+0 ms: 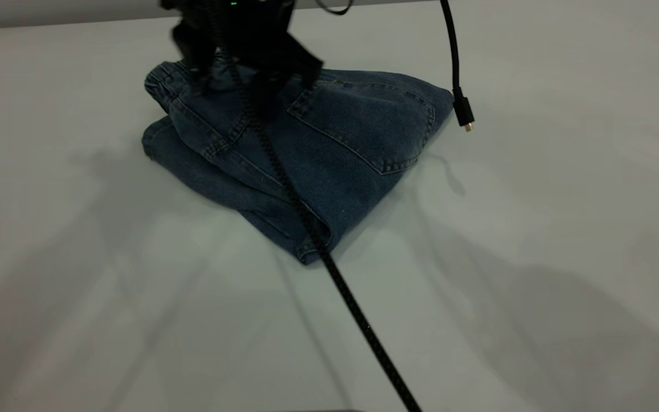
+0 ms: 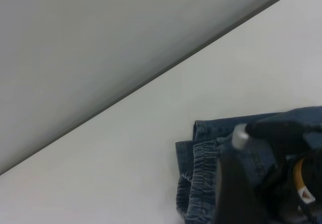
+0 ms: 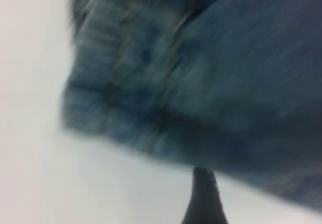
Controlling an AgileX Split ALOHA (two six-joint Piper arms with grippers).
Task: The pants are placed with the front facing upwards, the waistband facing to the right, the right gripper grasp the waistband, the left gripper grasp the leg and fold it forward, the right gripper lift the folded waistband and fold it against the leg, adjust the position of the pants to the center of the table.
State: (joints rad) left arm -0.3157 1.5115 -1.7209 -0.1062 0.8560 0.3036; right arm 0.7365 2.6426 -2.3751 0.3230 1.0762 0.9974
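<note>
The pants (image 1: 329,149) lie folded in a compact bundle on the table (image 1: 535,257), back pocket (image 1: 375,123) up. The waistband (image 1: 161,83) sits at the bundle's far left end, on top of the leg layer. My right gripper (image 1: 249,63) hangs just over that end with its dark fingers part open and cloth gripped between them. The left wrist view shows the ruched waistband (image 2: 201,183) and this gripper (image 2: 256,173) beside it. In the blurred right wrist view, one fingertip (image 3: 201,194) is above bare table beside the denim (image 3: 211,73). My left gripper does not show.
A black braided cable (image 1: 352,303) runs diagonally from the gripper across the pants to the near edge. A second thin cable ends in a plug (image 1: 464,114) hanging beside the pants' right corner. White tabletop surrounds the bundle.
</note>
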